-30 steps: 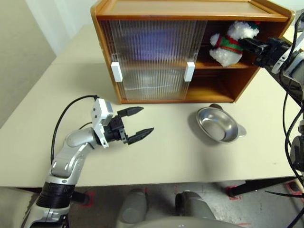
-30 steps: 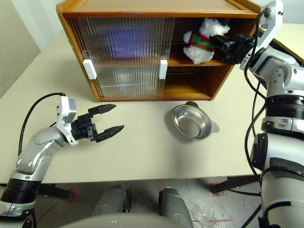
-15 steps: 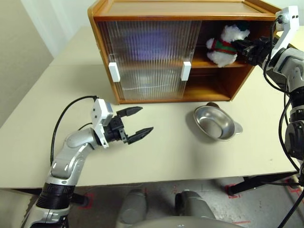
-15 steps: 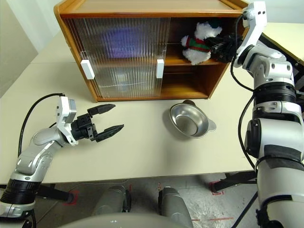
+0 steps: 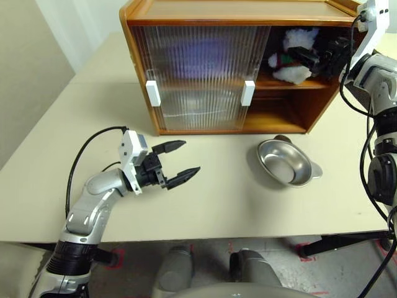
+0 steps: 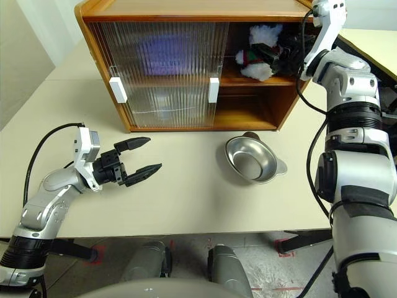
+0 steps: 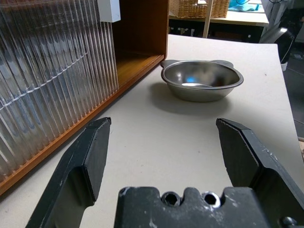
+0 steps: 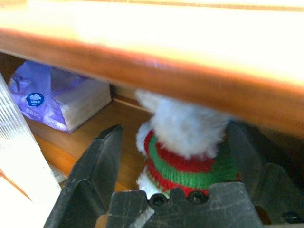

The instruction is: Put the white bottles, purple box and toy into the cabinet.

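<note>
Head view: On the pale worktop (image 5: 236,205), the orange-brown wooden cabinet (image 5: 248,12) holds the small white plush bear toy (image 5: 296,68) on its shelf; the right gripper (image 5: 319,57) reaches into the open side.
Left wrist view: The left gripper (image 7: 164,142) hovers, fingers spread wide, facing a shallow steel dish (image 7: 202,78).
Right wrist view: Black fingers (image 8: 102,166) stand apart on either side of the striped-sweater toy; a lilac-purple crinkly box (image 8: 57,95) lies beside it on the shelf.

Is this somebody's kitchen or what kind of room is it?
Probably a workroom or lab, not a kitchen: a plain table holds just a wooden cabinet and a steel dish, and more tables and a basket stand behind.
</note>
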